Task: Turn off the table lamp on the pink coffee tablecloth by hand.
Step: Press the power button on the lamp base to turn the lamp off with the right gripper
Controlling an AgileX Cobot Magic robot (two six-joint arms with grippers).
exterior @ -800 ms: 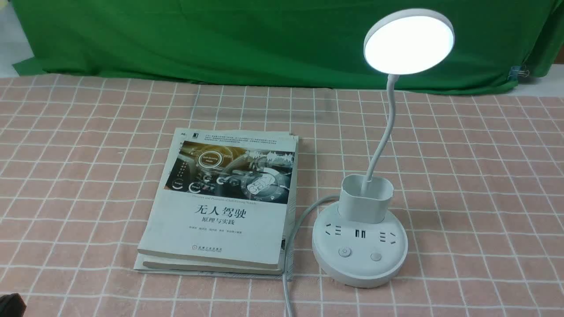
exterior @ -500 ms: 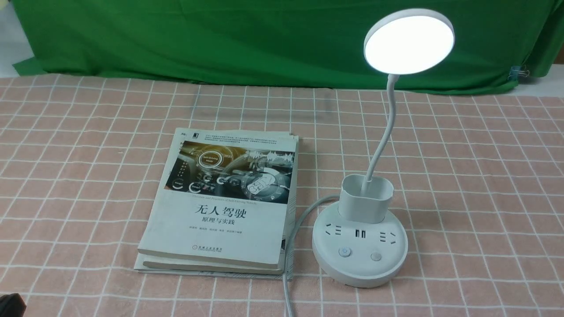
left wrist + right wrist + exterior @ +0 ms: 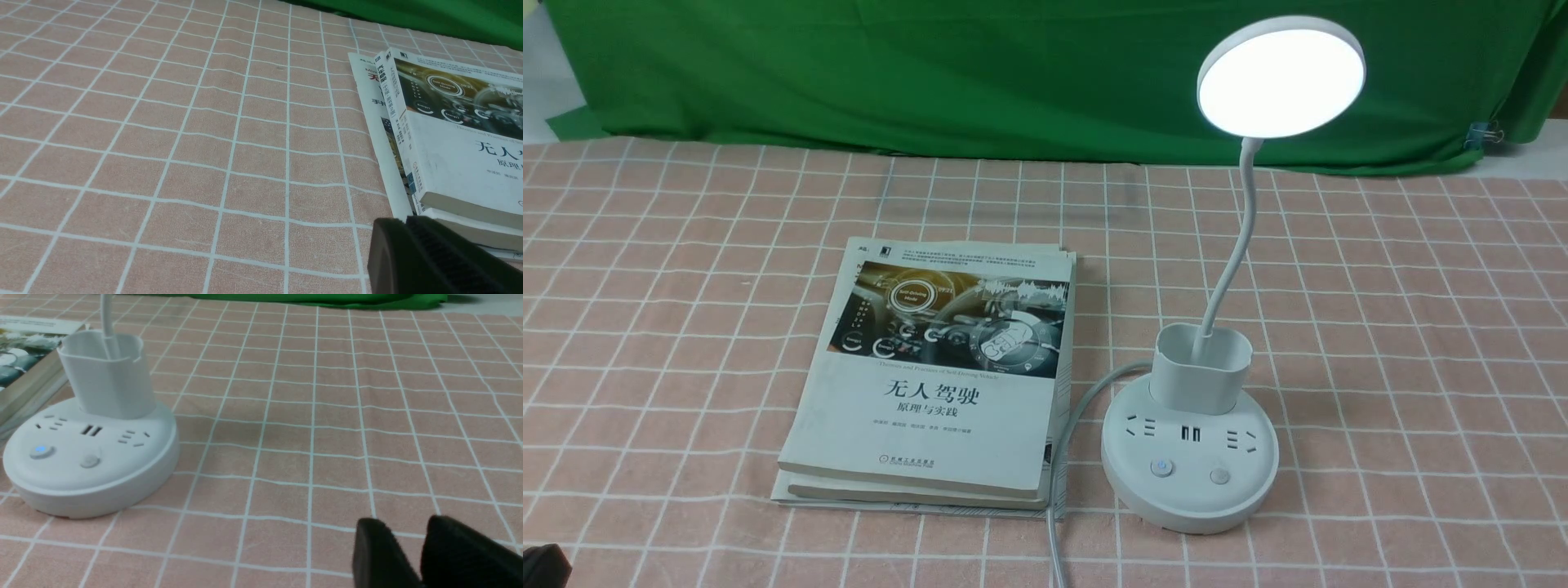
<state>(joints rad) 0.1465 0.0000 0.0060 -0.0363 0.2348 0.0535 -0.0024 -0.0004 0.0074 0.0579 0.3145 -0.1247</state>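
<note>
The table lamp stands on the pink coffee tablecloth (image 3: 1421,327), right of centre. Its disc head (image 3: 1281,77) glows bright white above a bendy neck, a cup holder (image 3: 1201,367) and a round base (image 3: 1188,498). The base carries two buttons; the left one (image 3: 1162,467) shows a blue light. My right gripper (image 3: 408,531) hovers low over the cloth to the right of the base (image 3: 90,486), fingers slightly apart, empty. My left gripper (image 3: 404,222) is shut and empty near the books' front left corner. Only a dark bit of the left hand (image 3: 543,563) shows in the front view.
Two stacked white books (image 3: 939,376) lie just left of the lamp base. The lamp's grey cable (image 3: 1062,457) runs between them toward the front edge. A green backdrop cloth (image 3: 931,73) hangs at the back of the table.
</note>
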